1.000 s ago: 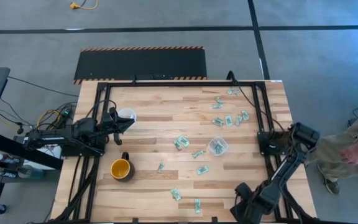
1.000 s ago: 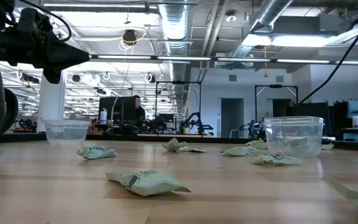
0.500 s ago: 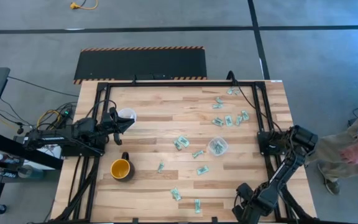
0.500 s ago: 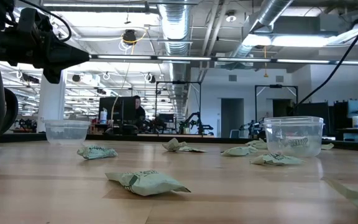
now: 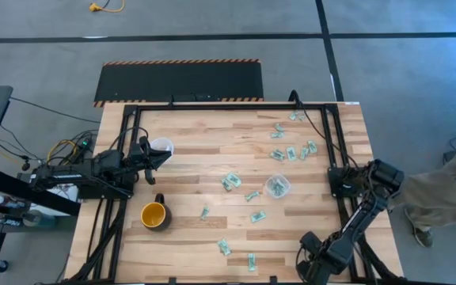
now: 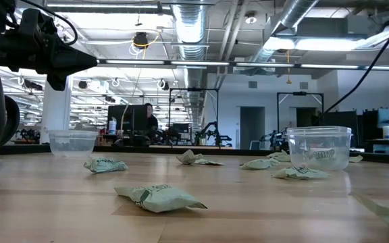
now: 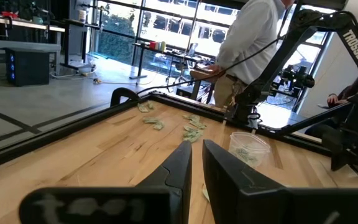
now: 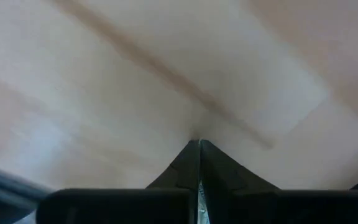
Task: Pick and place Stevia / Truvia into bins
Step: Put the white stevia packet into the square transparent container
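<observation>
Pale green and white Stevia sachets lie flat on the wooden table: a cluster at the far right [image 5: 291,150], some mid-table [image 5: 229,181], two near the front edge [image 5: 252,261]. One clear bin [image 5: 162,146] stands at the left. The other [image 5: 277,186] stands right of centre with sachets inside. My left gripper [image 5: 165,156] hovers level beside the left bin; in its wrist view [image 7: 196,149] only a narrow slit shows between the fingers, with nothing in it. My right gripper [image 5: 309,265] is at the near right corner, pointing down close over bare wood, fingers shut together [image 8: 199,142].
A yellow-orange mug [image 5: 155,214] stands near the front left. A black frame [image 5: 335,134] runs along the table's far and side edges. A person [image 5: 450,190] is just off the right edge. The low view shows crumpled sachets [image 6: 159,197] near the front.
The person beside the table's right edge has moved farther off. The sachets and bins lie as before.
</observation>
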`<state>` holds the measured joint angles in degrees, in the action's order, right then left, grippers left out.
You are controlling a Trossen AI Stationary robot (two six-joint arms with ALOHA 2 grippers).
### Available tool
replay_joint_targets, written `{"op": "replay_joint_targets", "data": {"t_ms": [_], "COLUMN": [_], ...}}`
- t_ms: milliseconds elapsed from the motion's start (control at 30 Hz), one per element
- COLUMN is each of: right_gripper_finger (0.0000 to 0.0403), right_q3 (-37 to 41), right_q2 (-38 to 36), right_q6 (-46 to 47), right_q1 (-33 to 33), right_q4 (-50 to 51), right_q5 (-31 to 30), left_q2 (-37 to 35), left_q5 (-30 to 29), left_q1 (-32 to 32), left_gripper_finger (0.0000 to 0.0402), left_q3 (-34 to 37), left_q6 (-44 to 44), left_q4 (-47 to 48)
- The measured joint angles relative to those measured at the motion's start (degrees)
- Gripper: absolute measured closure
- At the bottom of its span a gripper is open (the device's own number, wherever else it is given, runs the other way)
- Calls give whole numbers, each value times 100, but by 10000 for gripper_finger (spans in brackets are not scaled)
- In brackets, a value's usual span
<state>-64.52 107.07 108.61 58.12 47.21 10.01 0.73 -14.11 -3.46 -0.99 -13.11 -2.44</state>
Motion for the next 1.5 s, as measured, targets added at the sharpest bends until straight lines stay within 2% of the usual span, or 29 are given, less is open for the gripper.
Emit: {"op": "replay_joint_targets", "data": {"t_ms": [167,433,1033,1267,1500], "right_gripper_finger": [401,402,403,403,403], "right_q3": [-461,-1111,-1659,-1663,-1663], "right_q2": [4,-3,-13,-16,-16], "right_q6": [-478,-1519,-4023,-4851,-5649], "right_q1": [-204,-635,-2235,-3160,-3877], "right_q4": [758,1632,2963,3382,3334], "right_q5": [-358,-1373,-3100,-3568,-3610], "left_q2": [0,1,1,0,1], "left_q5": [0,0,0,1,0], "left_q1": [0,0,-1,0,0], "left_gripper_finger": [375,375,375,375,375], "left_q3": [0,0,1,-1,0], "left_q6": [-1,1,-1,1,0], "left_q4": [0,0,0,0,0]}}
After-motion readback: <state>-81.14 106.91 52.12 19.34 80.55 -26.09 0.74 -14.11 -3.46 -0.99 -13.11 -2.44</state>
